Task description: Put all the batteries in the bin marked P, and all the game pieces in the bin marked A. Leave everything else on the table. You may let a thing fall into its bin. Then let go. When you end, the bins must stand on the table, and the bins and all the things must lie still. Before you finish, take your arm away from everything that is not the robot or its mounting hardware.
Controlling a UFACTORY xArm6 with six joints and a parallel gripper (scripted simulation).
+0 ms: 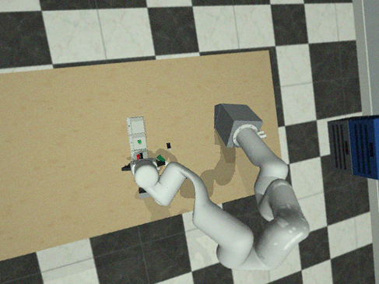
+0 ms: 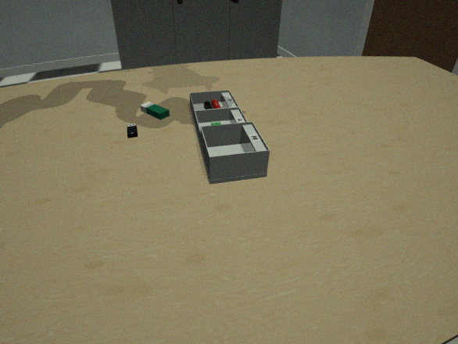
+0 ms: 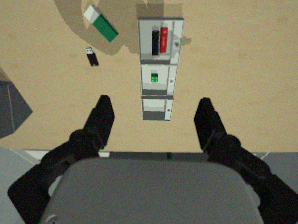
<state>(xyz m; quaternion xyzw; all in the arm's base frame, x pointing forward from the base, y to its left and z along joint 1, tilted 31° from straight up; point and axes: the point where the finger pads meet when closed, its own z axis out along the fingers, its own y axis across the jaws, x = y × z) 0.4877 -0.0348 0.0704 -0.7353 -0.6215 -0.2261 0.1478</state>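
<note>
The jaws are hovering above the bench, standing wide and holding nothing. In the exterior view, a black battery and a red battery are lying side by side in the far bin. A green die is sitting in the middle bin, A. The near bin, M, is standing empty. Left of the bins, a green-and-white eraser and a black USB stick are resting on the bench.
</note>
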